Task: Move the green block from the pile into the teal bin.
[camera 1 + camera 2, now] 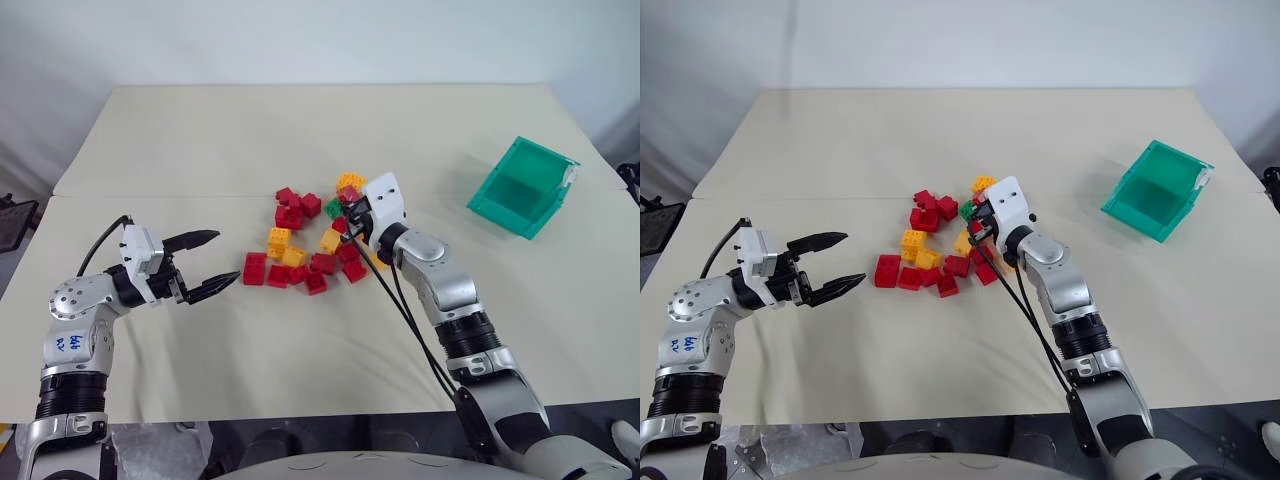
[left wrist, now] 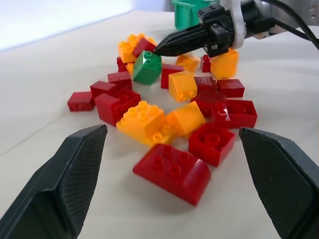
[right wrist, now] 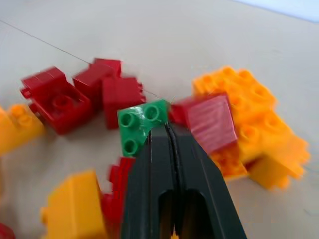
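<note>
On the cream tabletop [image 1: 300, 130], we are looking at the small green plastic studded brick [image 3: 139, 125] lying at the far side of the loose pile of red and yellow-orange studded plastic bricks [image 1: 300, 250], beside a red brick and a cluster of orange ones. We are seeing our right gripper [image 3: 169, 130] pointing into that pile with its two black fingers pressed together, clamped on nothing, their joined tip resting right at the green brick's near edge. Our left gripper [image 1: 215, 262] is hovering to the left of the pile, near it but apart from it, with its fingers spread wide and nothing between them. The teal plastic open-front bin [image 1: 522, 187] is sitting well apart, to the right of the pile, tilted, with a white label on its rim.
</note>
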